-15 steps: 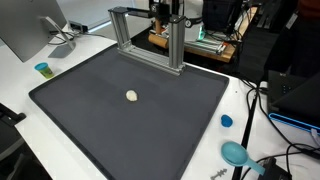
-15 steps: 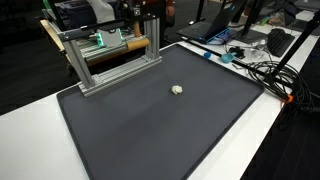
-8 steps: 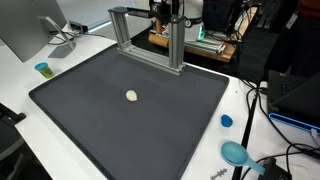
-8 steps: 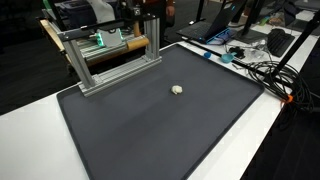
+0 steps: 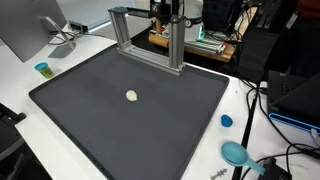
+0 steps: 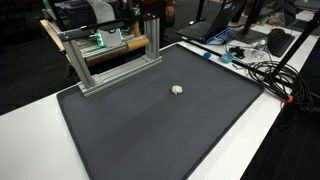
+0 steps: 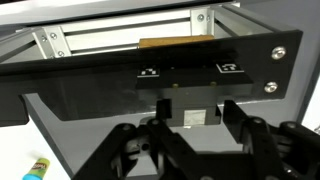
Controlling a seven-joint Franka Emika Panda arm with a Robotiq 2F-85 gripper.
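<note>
Both jaws of the tool [image 7: 193,148] stand apart before the aluminium frame [image 7: 120,40], which runs crosswise.

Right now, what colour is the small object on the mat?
The small object is cream, clearest in an exterior view.

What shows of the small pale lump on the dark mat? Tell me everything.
The pale lump is small, rounded and cream-white, matte in look; what it is made of is too small to tell. It lies alone near the middle of the dark mat, in front of the metal frame and apart from it. Only the mat touches it.
</note>
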